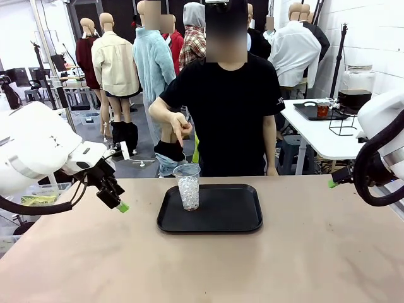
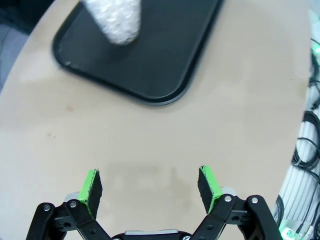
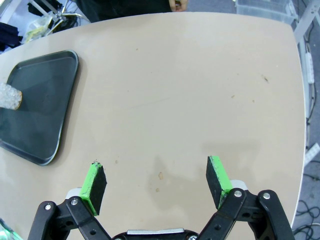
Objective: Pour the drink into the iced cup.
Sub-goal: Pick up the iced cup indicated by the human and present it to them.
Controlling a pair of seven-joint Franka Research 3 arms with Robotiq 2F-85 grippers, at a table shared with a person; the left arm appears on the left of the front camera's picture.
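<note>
The tan surface (image 1: 315, 252) carries a black tray (image 1: 233, 218). A clear cup of ice (image 1: 188, 186) stands on the tray's left part, just below a person's hand (image 1: 180, 129). The left gripper (image 2: 150, 187) and right gripper (image 3: 157, 182) hover spread apart, empty. A reddish drink (image 1: 322, 111) sits on a white side table (image 1: 315, 136) behind.

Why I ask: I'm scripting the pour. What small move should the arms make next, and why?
Probably move the left tool toward the iced cup and keep the right one still: though the person's hand hangs just above the iced cup on the tray, the left tool and right tool are both open and empty, off to either side.
</note>
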